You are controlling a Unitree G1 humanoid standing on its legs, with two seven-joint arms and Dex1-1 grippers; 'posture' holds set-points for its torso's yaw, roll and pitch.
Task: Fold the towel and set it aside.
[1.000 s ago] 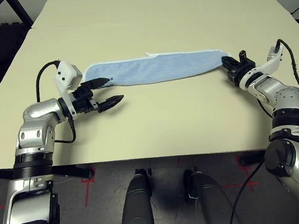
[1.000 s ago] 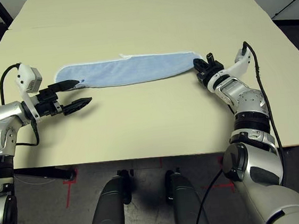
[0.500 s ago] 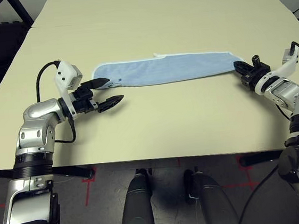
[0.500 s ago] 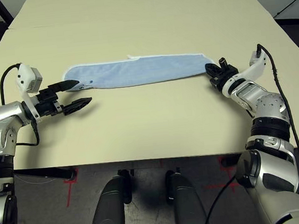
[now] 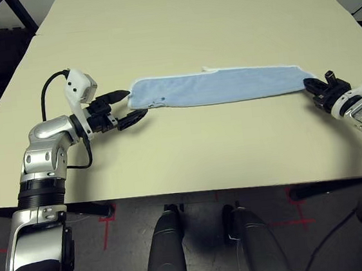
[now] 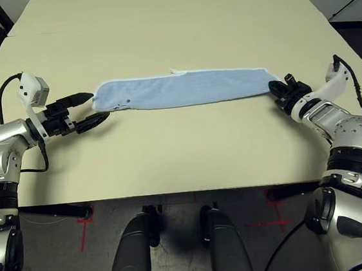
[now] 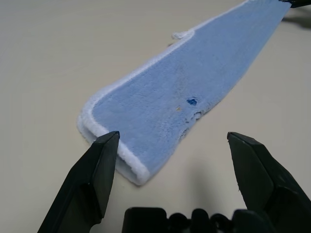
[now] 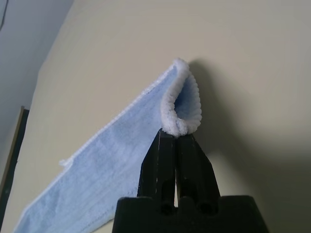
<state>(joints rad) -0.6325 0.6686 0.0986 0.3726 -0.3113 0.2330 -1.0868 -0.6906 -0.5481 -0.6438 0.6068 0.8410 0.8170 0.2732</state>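
The towel [image 5: 218, 86] is a long light-blue strip with white edging, folded lengthwise and lying flat across the middle of the table. A small dark mark sits near its left end [image 7: 192, 101]. My right gripper [image 5: 313, 86] is shut on the towel's right end, and the pinched end curls into a loop above the fingertips [image 8: 182, 104]. My left gripper [image 5: 129, 104] is open at the towel's left end, one finger [image 7: 99, 167] near the corner and the other [image 7: 252, 165] off to the side, with the end lying just past their tips.
The cream table [image 5: 189, 154] spreads wide behind and in front of the towel. A black cable [image 5: 50, 94] loops from my left wrist. The table's near edge runs just below both arms, with dark floor beyond the far left corner.
My right gripper has dragged the towel to the right across the table. The left gripper, still open, has barely moved and is now just short of the towel's left end.
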